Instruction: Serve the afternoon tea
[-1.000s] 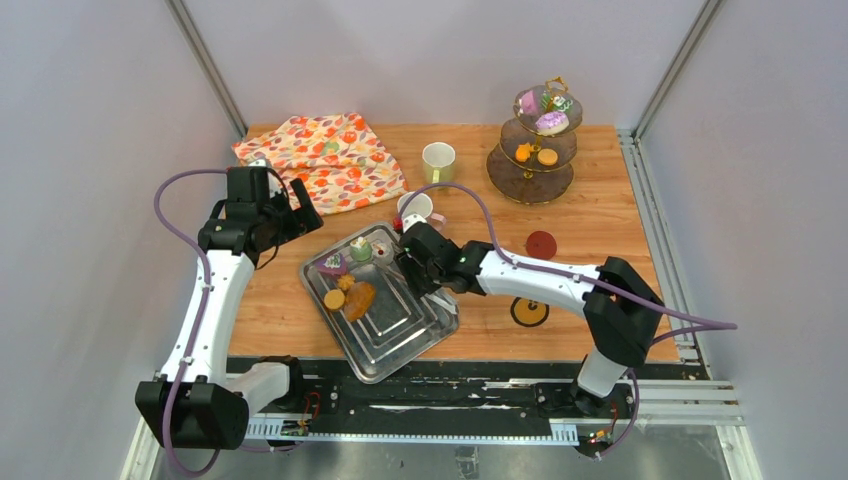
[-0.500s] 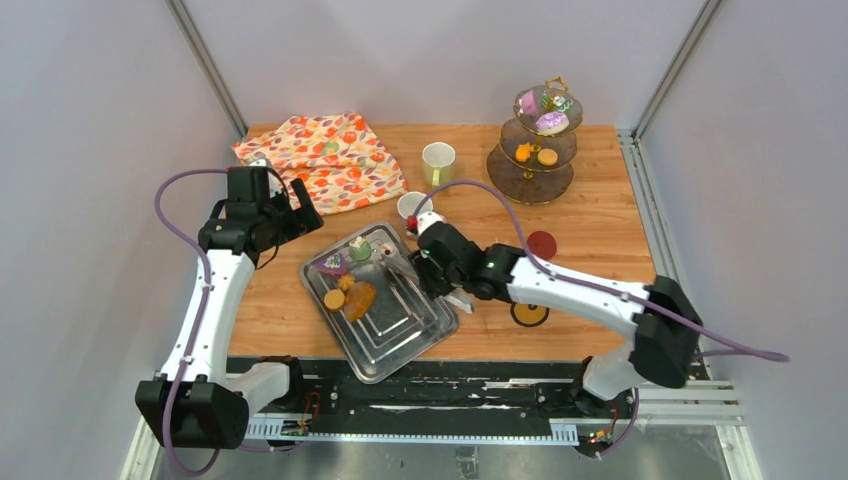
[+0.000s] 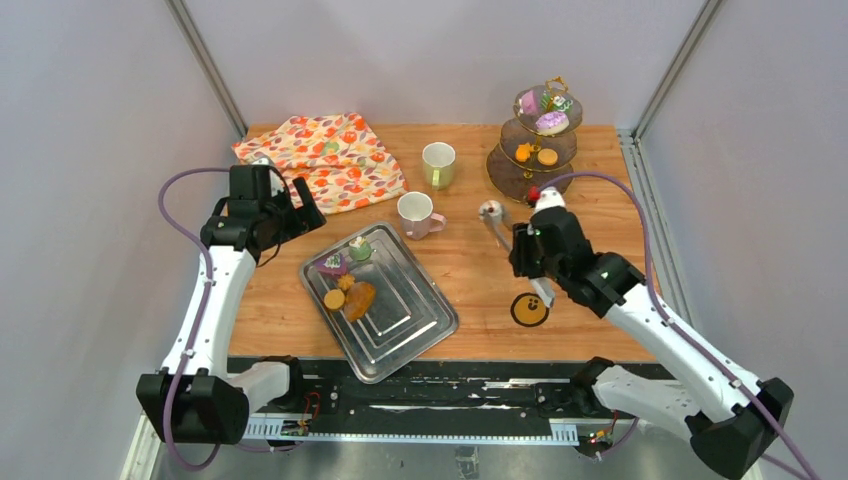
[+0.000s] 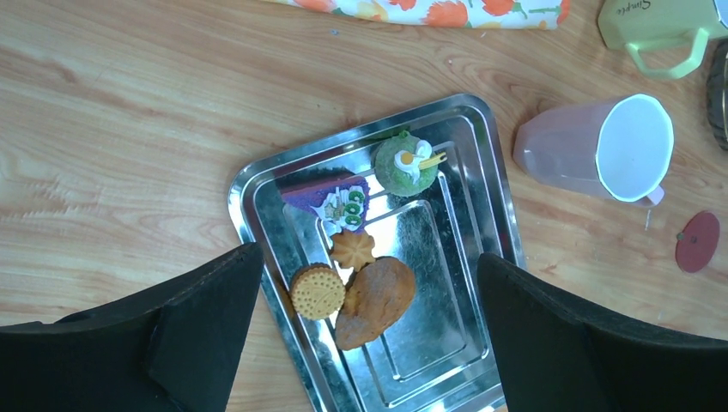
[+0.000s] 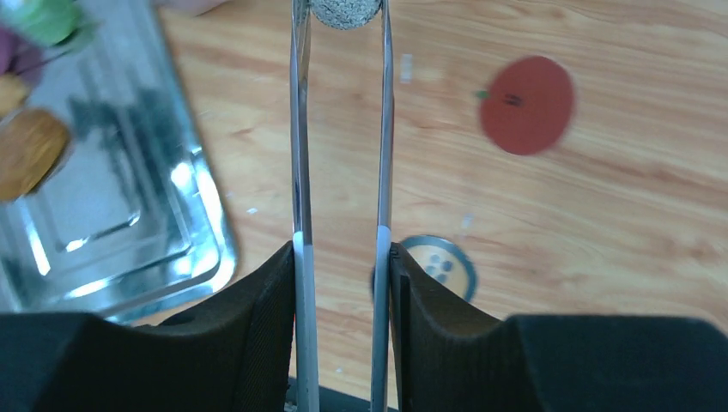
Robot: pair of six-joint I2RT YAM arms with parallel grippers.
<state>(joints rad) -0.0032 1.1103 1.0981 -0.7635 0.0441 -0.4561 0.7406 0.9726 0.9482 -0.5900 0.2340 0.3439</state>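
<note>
Between the right claw's [image 5: 342, 257] fingers the tongs [image 5: 300, 129] are clamped, a speckled pastry [image 5: 345, 10] pinched ahead; the left claw [image 4: 367, 257] is spread apart.

The metal tongs [image 5: 300, 154] ran off the top edge of the right wrist view, which cut away their tips and most of the grey speckled ball [image 5: 346, 10] between them. What the ball was could not be told. The tray [image 5: 112, 206] was blurred and cut by the left edge, and the pastries [image 5: 30, 150] on it were mere smears. Right of the tray, a round sticker [image 5: 442, 262] sat half hidden behind a finger [image 5: 429, 318] of the right gripper [image 5: 343, 255]. Beyond the tray, the pale-green mug [image 4: 657, 30] and floral cloth [image 4: 429, 10] were cut by the left wrist view's top edge.
</note>
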